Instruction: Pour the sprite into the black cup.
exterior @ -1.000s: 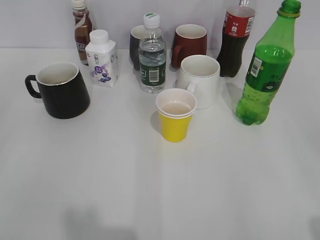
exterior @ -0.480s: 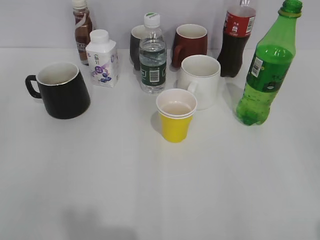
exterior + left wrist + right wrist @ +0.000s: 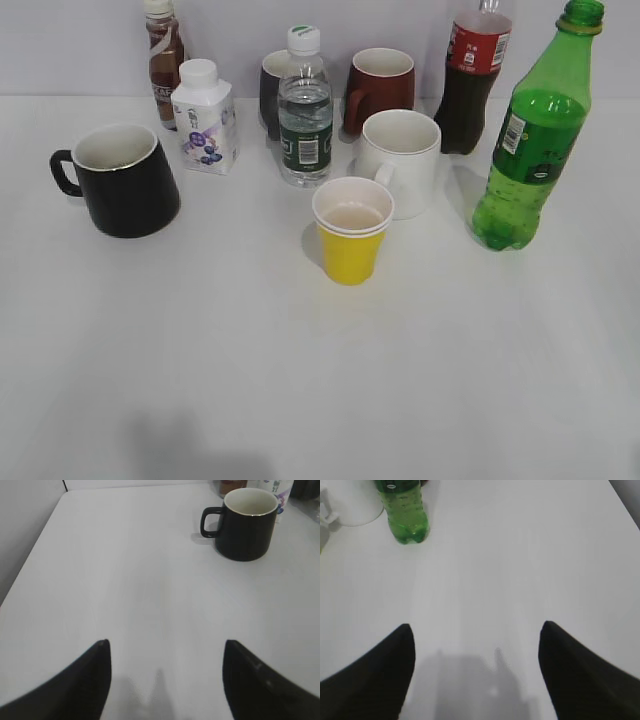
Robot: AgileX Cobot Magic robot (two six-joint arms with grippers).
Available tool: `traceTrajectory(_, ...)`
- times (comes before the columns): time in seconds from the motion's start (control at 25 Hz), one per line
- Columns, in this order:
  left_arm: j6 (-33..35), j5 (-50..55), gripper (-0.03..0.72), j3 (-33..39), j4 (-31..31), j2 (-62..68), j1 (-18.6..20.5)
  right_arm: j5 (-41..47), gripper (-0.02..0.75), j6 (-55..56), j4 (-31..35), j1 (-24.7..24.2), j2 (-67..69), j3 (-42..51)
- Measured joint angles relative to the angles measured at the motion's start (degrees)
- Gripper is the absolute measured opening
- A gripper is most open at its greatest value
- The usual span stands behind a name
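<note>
On the white table (image 3: 200, 360), the black cup (image 3: 122, 180) stands upright at the far left, its loop handle pointing left and its white inside showing. Behind it to the right are a brown drink bottle (image 3: 163, 62) and a small white carton (image 3: 205, 118). Toward the middle come a dark mug (image 3: 272, 92), a clear water bottle (image 3: 304, 112), a dark red mug (image 3: 379, 88), a white mug (image 3: 400, 160) and, nearest the camera, a yellow paper cup (image 3: 351, 230). Further right stands a cola bottle (image 3: 470, 80), then the sprite (image 3: 532, 140), upright and capped, at the far right, well apart from the black cup. The left gripper (image 3: 165, 665) hovers over bare table with its jaws wide apart, holding nothing; the right gripper (image 3: 476, 650) likewise has its jaws spread, empty, short of the sprite.
</note>
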Motion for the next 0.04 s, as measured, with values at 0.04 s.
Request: traceTrajectory(0.04,0.0,0.0,0.532,0.0,0.0,0.0,0.0,0.0,0.575,0.0,0.0,0.0,0.0,0.0)
